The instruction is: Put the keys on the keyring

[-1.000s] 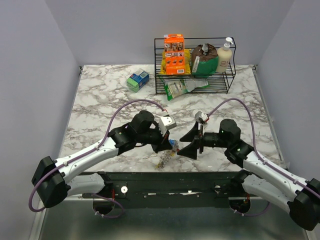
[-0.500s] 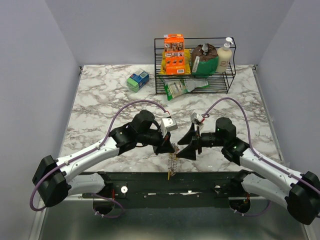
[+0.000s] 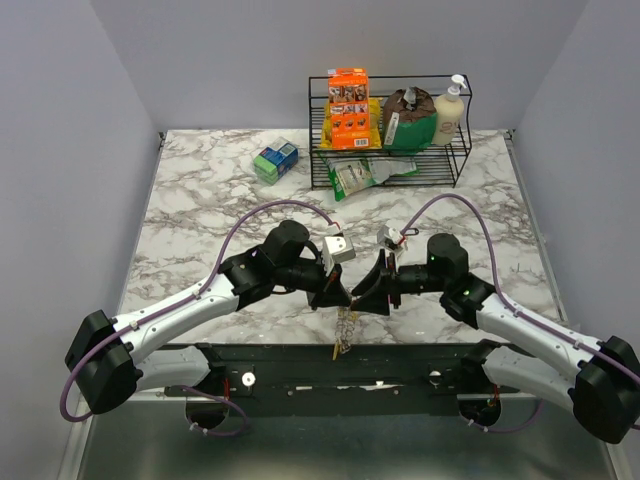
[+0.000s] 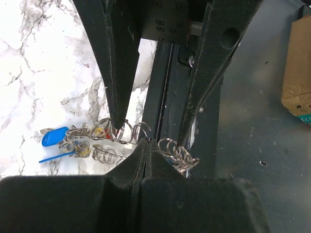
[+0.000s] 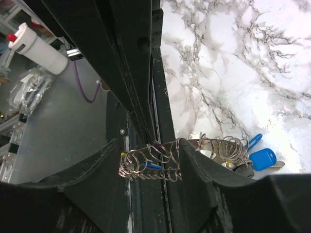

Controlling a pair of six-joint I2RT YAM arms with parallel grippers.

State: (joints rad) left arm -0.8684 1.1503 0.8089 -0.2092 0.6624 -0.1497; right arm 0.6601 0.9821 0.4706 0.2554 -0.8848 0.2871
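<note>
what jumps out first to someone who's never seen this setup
The left gripper and right gripper meet tip to tip over the near edge of the marble table, the coiled silvery keyring dangling between them. The left is shut on that coil while the right's jaws stand apart around it, a blue-headed key at one end. At the table's far edge a black wire rack holds a bright orange box.

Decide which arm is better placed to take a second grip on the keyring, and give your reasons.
Right. The right gripper straddles the keyring with jaws apart; the left gripper is shut on it, holding it up.
</note>
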